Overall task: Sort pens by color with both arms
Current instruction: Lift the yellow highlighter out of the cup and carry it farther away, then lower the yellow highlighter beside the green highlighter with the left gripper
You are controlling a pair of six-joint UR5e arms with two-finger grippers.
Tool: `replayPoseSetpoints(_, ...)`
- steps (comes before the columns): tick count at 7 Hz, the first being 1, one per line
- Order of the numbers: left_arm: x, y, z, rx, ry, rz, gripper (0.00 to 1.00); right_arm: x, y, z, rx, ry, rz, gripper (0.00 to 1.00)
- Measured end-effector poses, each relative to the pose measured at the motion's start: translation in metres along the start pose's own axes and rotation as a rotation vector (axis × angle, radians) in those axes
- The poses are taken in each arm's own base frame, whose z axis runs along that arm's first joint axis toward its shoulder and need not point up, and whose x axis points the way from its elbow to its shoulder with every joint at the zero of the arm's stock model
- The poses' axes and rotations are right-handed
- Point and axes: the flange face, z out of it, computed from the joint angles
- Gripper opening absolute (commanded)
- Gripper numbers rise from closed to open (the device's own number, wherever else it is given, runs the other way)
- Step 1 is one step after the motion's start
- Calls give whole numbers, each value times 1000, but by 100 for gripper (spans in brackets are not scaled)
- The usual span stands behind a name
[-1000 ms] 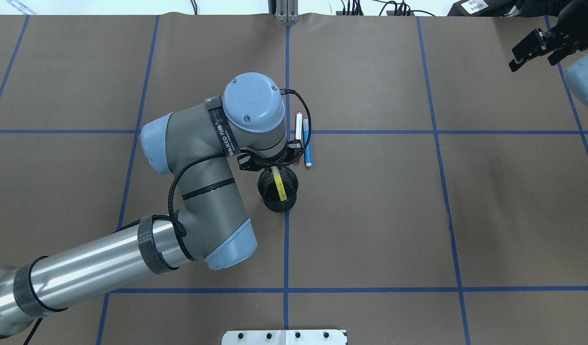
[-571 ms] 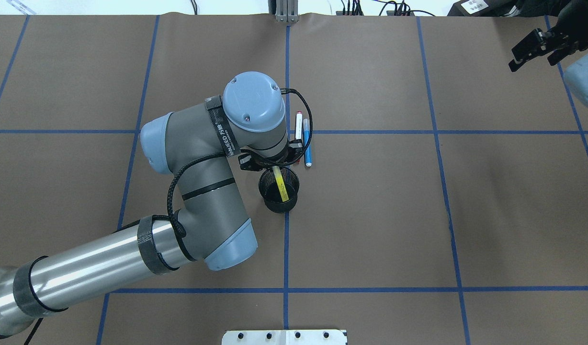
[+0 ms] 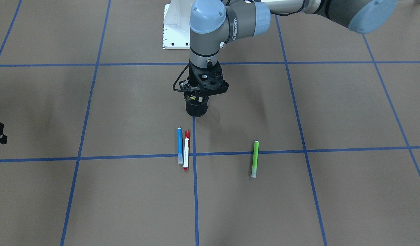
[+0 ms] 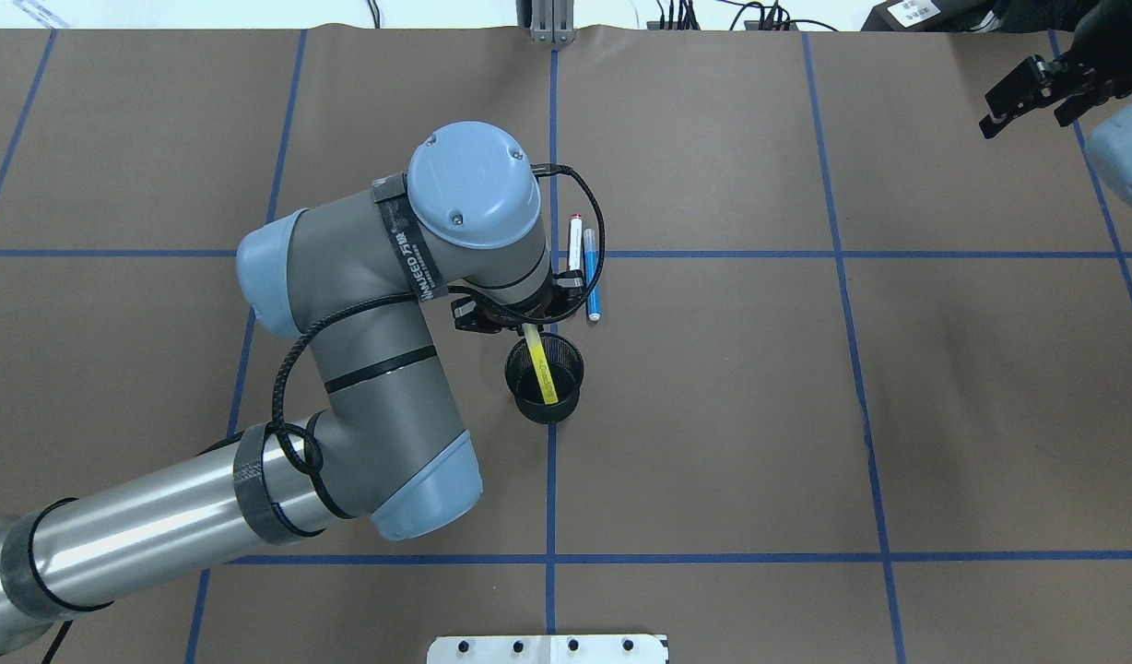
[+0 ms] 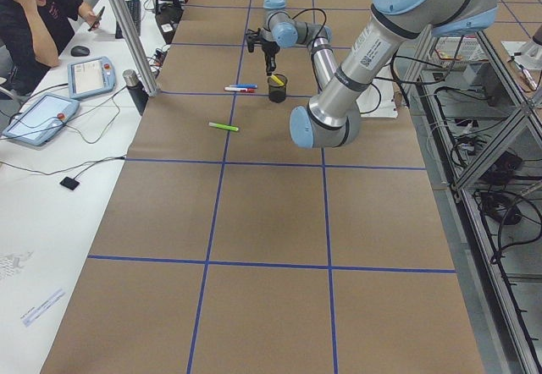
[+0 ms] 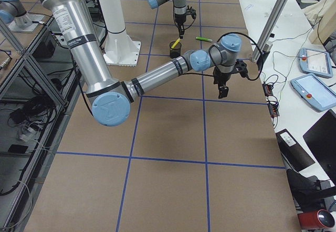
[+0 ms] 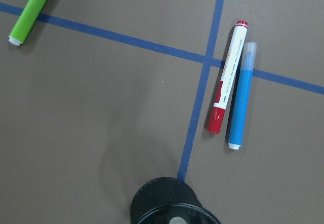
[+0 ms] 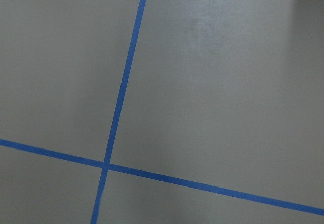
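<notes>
Neon-yellow slim marker pen [image 4: 540, 369] leans in the black mesh cup [image 4: 526, 398] directly beneath the left claw [image 3: 199, 93], whose grip I cannot tell. Blue pen [image 3: 179, 145], red-ended white pen [image 3: 186, 152] and neon-green pen [image 3: 255, 159] lie beyond it. Right claw [image 4: 1027, 103] hangs spread, well apart.

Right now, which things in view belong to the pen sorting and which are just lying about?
Job: yellow pen, blue pen, red-ended pen, green pen, black mesh cup.
Lying about: near tablet, far tablet, mouse, all on the side bench.
</notes>
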Motion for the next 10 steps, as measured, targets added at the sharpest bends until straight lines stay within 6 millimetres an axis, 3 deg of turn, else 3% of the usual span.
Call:
replayPoseSetpoints(1,-5,-5,-15,6,-1,17,0,0,0,0,0,0,0,99)
replayPoseSetpoints(3,-15,-33,-45,23,19,17,0,0,1,-1,1,-1,0,99)
replayPoseSetpoints(7,-75,-159,-117,74,26,42,0,0,1,-2,4,-1,4,99)
replayPoseSetpoints(9,-114,-237,-109,97,-29,85,0,-2,1,-4,7,-2,4,99)
replayPoseSetpoints(10,-131,-276,-87,107,-47,117,0,-3,1,-4,7,-2,3,99)
